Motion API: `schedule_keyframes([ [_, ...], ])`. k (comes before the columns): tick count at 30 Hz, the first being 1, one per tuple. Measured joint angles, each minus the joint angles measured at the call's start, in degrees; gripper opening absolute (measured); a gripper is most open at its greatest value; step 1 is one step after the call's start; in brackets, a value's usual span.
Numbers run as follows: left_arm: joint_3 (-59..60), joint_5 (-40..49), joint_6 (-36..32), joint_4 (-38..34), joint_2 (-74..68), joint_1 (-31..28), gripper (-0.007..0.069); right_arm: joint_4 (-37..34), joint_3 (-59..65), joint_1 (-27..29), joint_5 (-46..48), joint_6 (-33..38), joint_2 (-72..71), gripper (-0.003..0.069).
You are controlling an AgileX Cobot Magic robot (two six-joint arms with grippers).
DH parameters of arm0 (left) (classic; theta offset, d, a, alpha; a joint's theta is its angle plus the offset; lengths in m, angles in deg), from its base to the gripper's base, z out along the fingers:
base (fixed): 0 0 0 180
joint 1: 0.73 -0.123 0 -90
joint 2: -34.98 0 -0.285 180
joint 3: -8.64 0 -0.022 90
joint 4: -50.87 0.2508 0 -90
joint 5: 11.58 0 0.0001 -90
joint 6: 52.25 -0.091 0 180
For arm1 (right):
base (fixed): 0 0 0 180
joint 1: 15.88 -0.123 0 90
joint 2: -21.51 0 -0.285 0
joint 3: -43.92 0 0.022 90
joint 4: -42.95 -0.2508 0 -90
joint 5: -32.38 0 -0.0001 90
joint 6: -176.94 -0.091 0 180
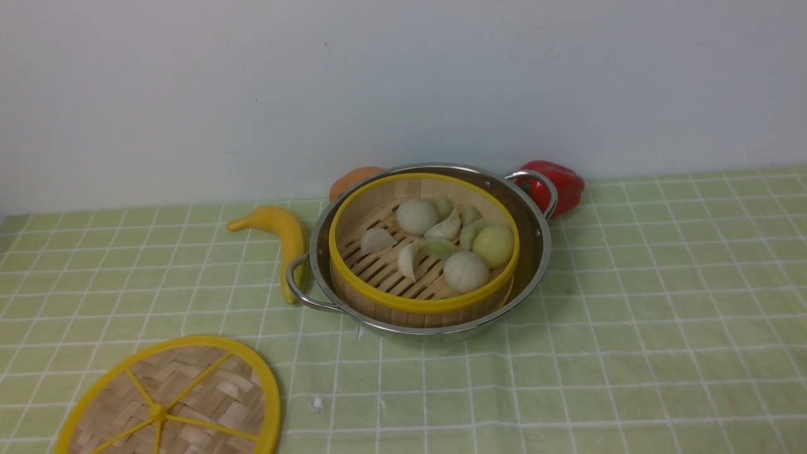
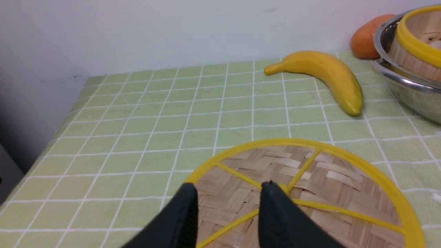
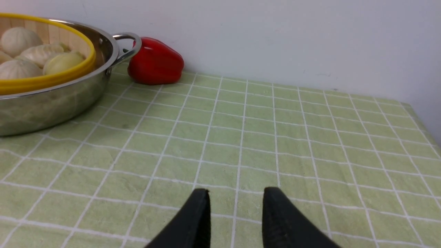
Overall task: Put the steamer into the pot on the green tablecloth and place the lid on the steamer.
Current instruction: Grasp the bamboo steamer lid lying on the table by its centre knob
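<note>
Hovering with jaws apart: both grippers empty, steamer seated in the pot

The left gripper (image 2: 230, 187) has its two black fingers (image 2: 182, 213) spread, and nothing is pinched between them. It hangs over the lid (image 2: 327, 179), close to the yellow hub where the spokes meet; the fingers do not touch the weave. The right gripper (image 3: 237, 193) is also parted and empty, over bare squares of the green tablecloth (image 1: 630, 347), well to the right of the pot (image 1: 533, 246).

The lid lies flat on the cloth at the near left, well apart from the pot. The steamer (image 1: 422, 307) sits inside the pot in the middle of the scene, its yellow rim standing a little above the steel edge. It is uncovered, and the white and pale green dumplings and buns (image 1: 465, 272) lie on its slatted floor.

A banana (image 1: 287, 233) lies just left of the pot, beside the near-left loop handle. A red pepper (image 1: 561, 183) rests by the far-right handle, close to the wall. An orange vegetable (image 1: 353, 180) shows behind the pot's far left edge, mostly hidden
</note>
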Motion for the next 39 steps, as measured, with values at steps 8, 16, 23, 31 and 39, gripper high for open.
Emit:
schedule_keyframes([
  [8, 0.0, -0.1, 0.1, -0.1, 0.0, 0.0, 0.0243, 0.0, 0.0, 0.0, 0.0, 0.0, 0.0, 0.0239],
  [16, 0.0, -6.7, 6.8, -20.1, 0.0, 0.0, 0.0243, 0.0, 0.0, 0.0, 0.0, 0.0, 0.0, 0.0239],
  [23, 0.0, -14.8, 7.4, -29.3, 0.0, 0.0, 0.0243, 0.0, 0.0, 0.0, 0.0, 0.0, 0.0, 0.0239],
  [31, -6.5, -12.8, 7.5, -32.1, -0.5, 0.0, 0.0243, 0.0, 0.0, 0.0, 0.0, 0.0, 0.0, 0.0239],
  [39, -28.6, 17.8, 4.0, -17.9, -19.3, 0.0, 0.0243, 0.0, 0.0, 0.0, 0.0, 0.0, 0.0, 0.0239],
])
